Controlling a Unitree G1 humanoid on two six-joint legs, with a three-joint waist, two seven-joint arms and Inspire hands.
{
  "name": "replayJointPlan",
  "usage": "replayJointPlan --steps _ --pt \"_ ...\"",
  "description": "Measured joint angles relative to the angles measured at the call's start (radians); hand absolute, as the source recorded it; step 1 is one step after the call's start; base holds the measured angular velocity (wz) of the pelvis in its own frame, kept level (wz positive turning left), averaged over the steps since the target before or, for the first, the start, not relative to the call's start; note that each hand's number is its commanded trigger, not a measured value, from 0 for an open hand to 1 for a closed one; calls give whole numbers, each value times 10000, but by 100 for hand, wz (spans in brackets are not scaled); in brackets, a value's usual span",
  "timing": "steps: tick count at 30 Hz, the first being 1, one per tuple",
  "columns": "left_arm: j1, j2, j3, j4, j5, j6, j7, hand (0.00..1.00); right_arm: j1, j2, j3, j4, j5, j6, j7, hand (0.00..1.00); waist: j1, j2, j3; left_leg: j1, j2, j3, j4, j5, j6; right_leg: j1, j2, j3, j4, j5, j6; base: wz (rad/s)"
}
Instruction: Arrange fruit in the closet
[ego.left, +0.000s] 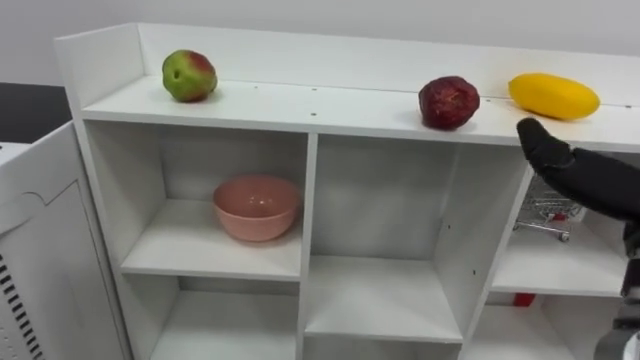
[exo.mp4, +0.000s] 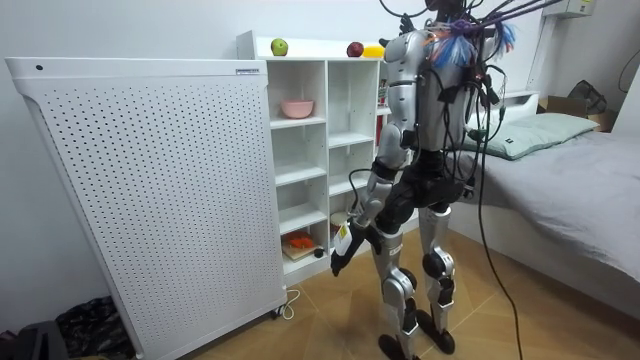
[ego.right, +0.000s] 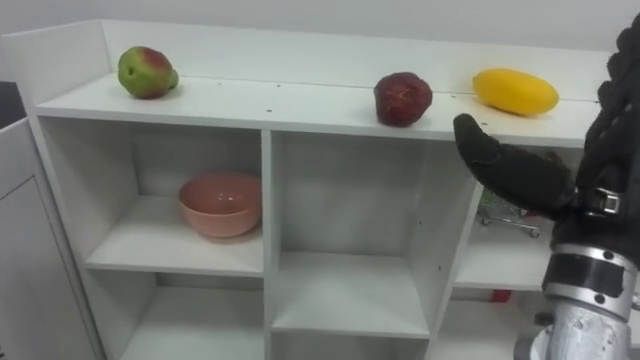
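Note:
Three fruits lie on the white closet's top board (ego.left: 300, 102): a green and red apple (ego.left: 189, 75) at the left, a dark red fruit (ego.left: 448, 102) right of the middle, and a yellow oblong fruit (ego.left: 553, 95) at the far right. My right hand (ego.left: 560, 165), in a black glove, is raised in front of the board's front edge, just below the yellow fruit. Its fingers are straight and hold nothing. In the room view my left hand (exo.mp4: 338, 255) hangs low by the closet's lower shelves.
A pink bowl (ego.left: 256, 207) sits in the upper left compartment. A small toy shopping cart (ego.left: 550, 212) stands in the right compartment. A white perforated panel (exo.mp4: 150, 190) stands left of the closet, and a bed (exo.mp4: 570, 170) is to my right.

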Motion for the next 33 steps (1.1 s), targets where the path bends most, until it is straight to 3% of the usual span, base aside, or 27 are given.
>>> replayJointPlan --steps 9,14,22,25,33 --pt "-61 4 -7 8 -6 72 4 0 -3 -8 68 427 228 47 295 0 56 -23 42 -52 -10 -193 96 3 -5 55 -22 -220 4 1 1 6" --pt "-73 4 -4 23 -2 76 0 0 -433 -37 67 431 223 39 289 0 69 -35 38 -167 -11 -248 118 27 -16 -28 -20 -260 9 3 -2 2" --pt "-51 38 -78 49 3 143 2 0 -1215 -645 67 1743 524 31 279 0 94 -189 77 -174 -18 -320 112 28 -17 -7 -23 -334 6 4 -3 2" --pt "-61 147 -117 70 -2 173 1 0 -1504 -659 71 2147 789 37 310 0 72 -223 119 -190 -14 -350 113 31 -22 -11 -21 -387 5 3 -3 3" --pt "-60 225 -302 35 6 233 -104 0 -1530 -733 200 2338 1298 210 724 0 98 -278 98 -230 -15 -477 87 31 -23 -15 -21 -534 4 3 -3 5"
